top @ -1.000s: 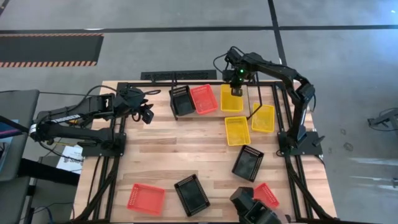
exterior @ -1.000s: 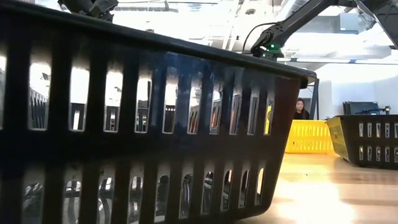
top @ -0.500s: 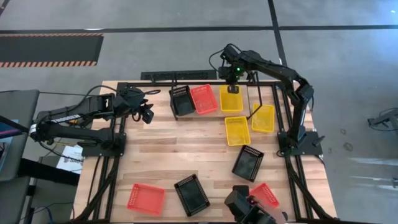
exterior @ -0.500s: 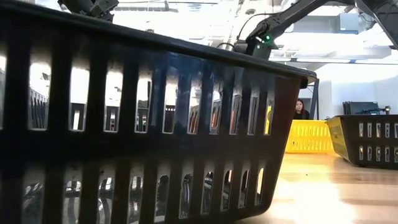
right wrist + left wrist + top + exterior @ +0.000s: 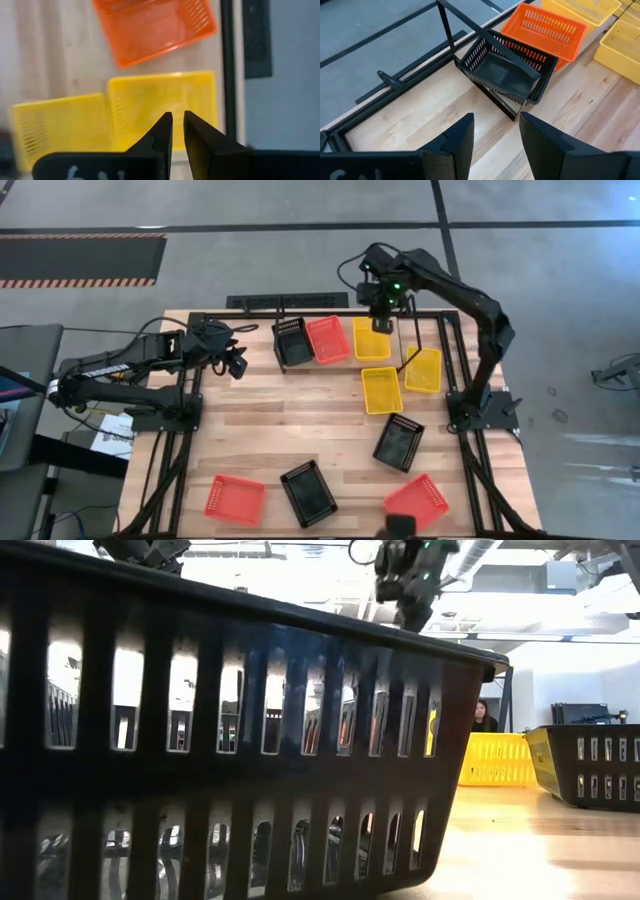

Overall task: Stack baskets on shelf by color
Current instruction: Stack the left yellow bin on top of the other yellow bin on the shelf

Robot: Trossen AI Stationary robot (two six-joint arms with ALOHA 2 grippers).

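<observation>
Nine mesh baskets show in the high view. A black basket [image 5: 293,342], a red one [image 5: 328,338] and a yellow one [image 5: 372,338] sit side by side at the far edge, at the thin black shelf [image 5: 300,319]. In the left wrist view the black basket [image 5: 507,75] rests tilted on the shelf rods [image 5: 495,97]. My right gripper [image 5: 382,315] hovers above the yellow basket [image 5: 160,107], fingers a narrow gap apart, holding nothing. My left gripper [image 5: 496,130] waits open at the table's left, pointing toward the black basket.
Two more yellow baskets [image 5: 422,370] [image 5: 381,390] lie right of centre. A black basket [image 5: 398,442], a red one [image 5: 420,500], another black [image 5: 308,493] and another red [image 5: 235,500] lie near the front. The black one [image 5: 250,740] fills the low view. A person [image 5: 485,715] sits beyond.
My right gripper has risen from just over the far yellow basket and drifted slightly toward the near edge; the basket has stayed put. A dark object at the near edge has drawn back, uncovering the red basket there.
</observation>
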